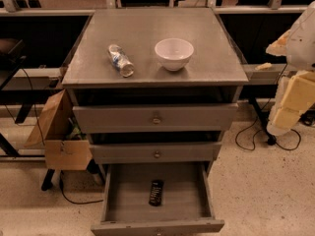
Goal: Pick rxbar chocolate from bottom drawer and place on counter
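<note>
The rxbar chocolate is a small flat black bar with pale lettering, lying on the floor of the open bottom drawer, near its middle. The drawer is pulled out toward me. The counter is the grey top of the cabinet. My gripper hangs at the right edge of the view, to the right of the cabinet and about level with the top drawer. It is well away from the bar and holds nothing that I can see.
A white bowl and a clear plastic bottle lying on its side rest on the counter's front half. The two upper drawers are slightly ajar. A cardboard box hangs left of the cabinet. Cables lie on the floor at right.
</note>
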Controlling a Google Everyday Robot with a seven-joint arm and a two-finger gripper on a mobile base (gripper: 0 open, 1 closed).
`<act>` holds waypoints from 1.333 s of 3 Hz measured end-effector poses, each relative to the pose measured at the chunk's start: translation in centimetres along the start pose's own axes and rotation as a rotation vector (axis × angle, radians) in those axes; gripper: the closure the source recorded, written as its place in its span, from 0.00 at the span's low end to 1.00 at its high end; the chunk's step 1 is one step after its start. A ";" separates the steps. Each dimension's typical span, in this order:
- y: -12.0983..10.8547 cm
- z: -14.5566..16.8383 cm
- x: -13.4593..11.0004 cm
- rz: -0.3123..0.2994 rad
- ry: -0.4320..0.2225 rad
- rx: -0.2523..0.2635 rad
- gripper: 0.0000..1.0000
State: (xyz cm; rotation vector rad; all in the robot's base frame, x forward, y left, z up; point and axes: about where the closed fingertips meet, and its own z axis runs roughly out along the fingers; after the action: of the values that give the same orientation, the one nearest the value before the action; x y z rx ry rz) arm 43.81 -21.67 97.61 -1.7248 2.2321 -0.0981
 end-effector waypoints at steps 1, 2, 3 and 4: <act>0.0 0.0 0.0 0.000 0.000 0.000 0.00; -0.3 0.0 -0.3 0.030 -0.011 -0.021 0.00; -0.1 2.5 -1.5 0.132 -0.030 -0.073 0.00; 1.4 6.6 -3.3 0.303 -0.061 -0.132 0.00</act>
State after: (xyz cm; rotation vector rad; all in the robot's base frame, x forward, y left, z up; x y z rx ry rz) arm 45.18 -17.21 91.67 -1.4067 2.4718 0.1716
